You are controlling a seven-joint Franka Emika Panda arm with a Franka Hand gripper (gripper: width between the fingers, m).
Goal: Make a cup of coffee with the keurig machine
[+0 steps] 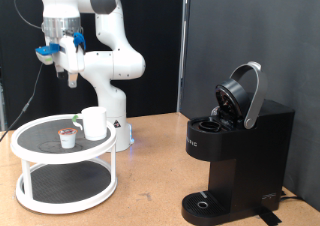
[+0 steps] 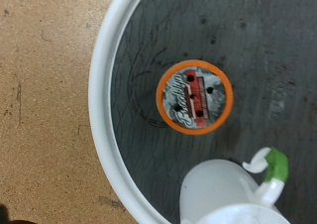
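Clearly, in the exterior view the task is only at its start: the keurig machine [image 1: 232, 146] stands at the exterior view's right on the table [image 1: 150, 201] with its lid raised, while the cup [image 1: 94, 123] and a small pod [image 1: 67, 137] sit on a white two-tier round tray [image 1: 62, 168] at the left, and the gripper [image 1: 71, 74] hangs high above them, holding nothing; the jaws are apart. In the wrist view, the pod [image 2: 196, 97] lies directly below, the cup [image 2: 233, 194] beside it, and no fingers show.
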